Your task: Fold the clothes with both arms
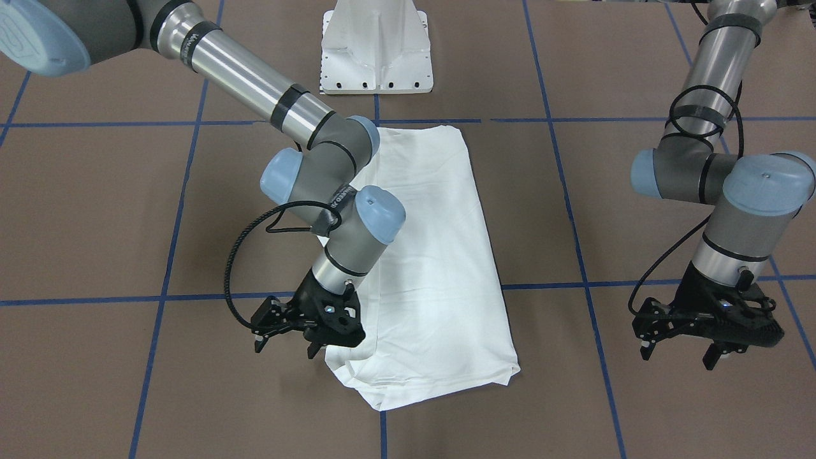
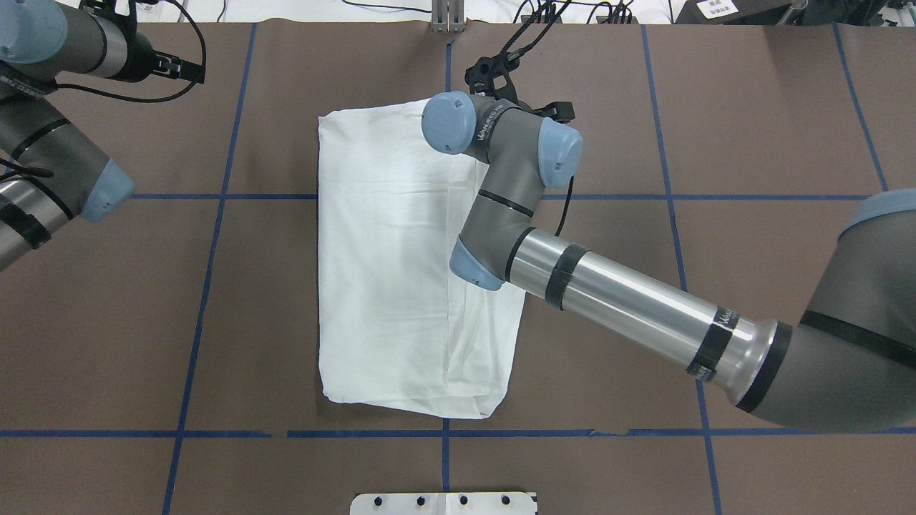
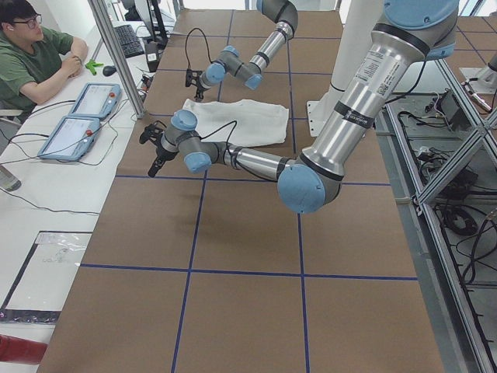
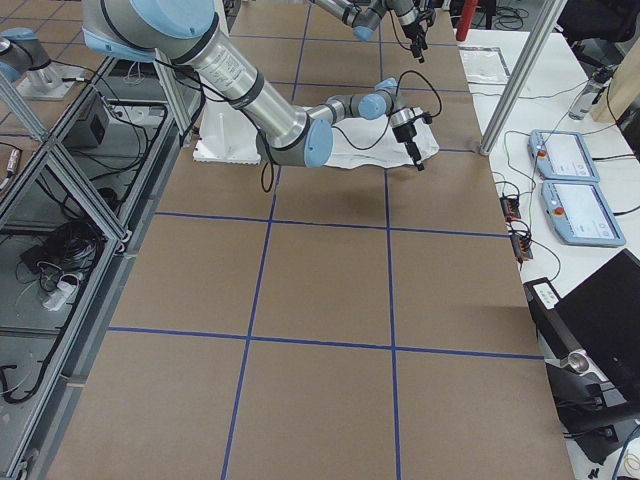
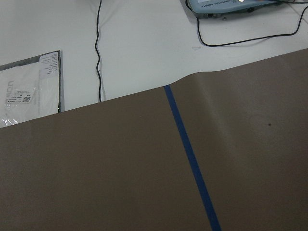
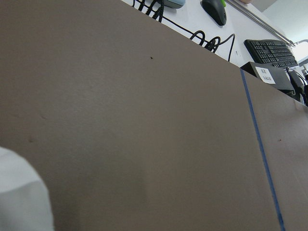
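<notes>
Two grippers, fingers apart, empty. T-shirt (image 1: 433, 255) edge could be snagged by right gripper (image 1: 285, 350) beside it; left gripper (image 1: 679, 358) well apart.

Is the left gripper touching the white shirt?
No, the left gripper hangs over the bare brown table, clearly apart from the white shirt.

One white shirt (image 1: 433, 255) on one worktop (image 1: 95, 223). Two arms: the right arm (image 1: 255, 83) over the shirt, the left arm (image 1: 720, 64) well apart from it. Two hands, one per arm: the right hand (image 1: 285, 349) and the left hand (image 1: 677, 358). One white pedestal base (image 1: 376, 57). Beyond the shirt, off the worktop — two tablets (image 3: 95, 99) (image 3: 68, 138) and one person (image 3: 35, 54).
</notes>
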Tool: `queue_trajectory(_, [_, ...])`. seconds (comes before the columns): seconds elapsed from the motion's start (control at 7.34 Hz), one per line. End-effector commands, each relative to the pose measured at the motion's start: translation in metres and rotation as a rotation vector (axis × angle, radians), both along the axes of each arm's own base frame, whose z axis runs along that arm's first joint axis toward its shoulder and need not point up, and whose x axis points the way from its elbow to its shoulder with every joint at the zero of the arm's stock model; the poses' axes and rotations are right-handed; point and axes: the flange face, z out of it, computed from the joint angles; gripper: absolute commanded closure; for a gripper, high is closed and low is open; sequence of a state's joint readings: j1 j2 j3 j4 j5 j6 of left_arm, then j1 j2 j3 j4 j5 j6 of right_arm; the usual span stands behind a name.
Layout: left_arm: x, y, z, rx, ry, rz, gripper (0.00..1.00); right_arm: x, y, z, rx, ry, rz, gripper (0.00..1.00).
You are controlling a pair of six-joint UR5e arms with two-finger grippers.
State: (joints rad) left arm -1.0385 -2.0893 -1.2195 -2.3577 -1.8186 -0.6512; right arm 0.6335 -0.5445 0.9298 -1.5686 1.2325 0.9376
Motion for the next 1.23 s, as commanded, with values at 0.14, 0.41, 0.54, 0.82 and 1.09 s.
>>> queue_trajectory(0.14, [0.0, 0.0, 0.0, 0.0, 0.0, 0.001, 0.0, 0.028, 0.017, -0.027, 0.027, -0.111, -0.043, 0.01])
queue_trajectory(0.41, [0.0, 0.0, 0.0, 0.0, 0.0, 0.001, 0.0, 0.005, 0.059, -0.093, -0.019, -0.347, 0.013, 0.01])
queue_trajectory(0.54, [0.0, 0.0, 0.0, 0.001, -0.001, 0.0, 0.0, -0.029, 0.094, -0.123, -0.029, -0.403, 0.006, 0.01])
queue_trajectory(0.82, [0.0, 0.0, 0.001, -0.001, -0.002, 0.0, 0.0, -0.07, 0.146, -0.128, -0.051, -0.417, -0.05, 0.01])
queue_trajectory(1.09, [0.0, 0.0, 0.0, 0.001, -0.001, 0.0, 0.0, -0.1, 0.189, -0.122, -0.074, -0.401, -0.112, 0.23])
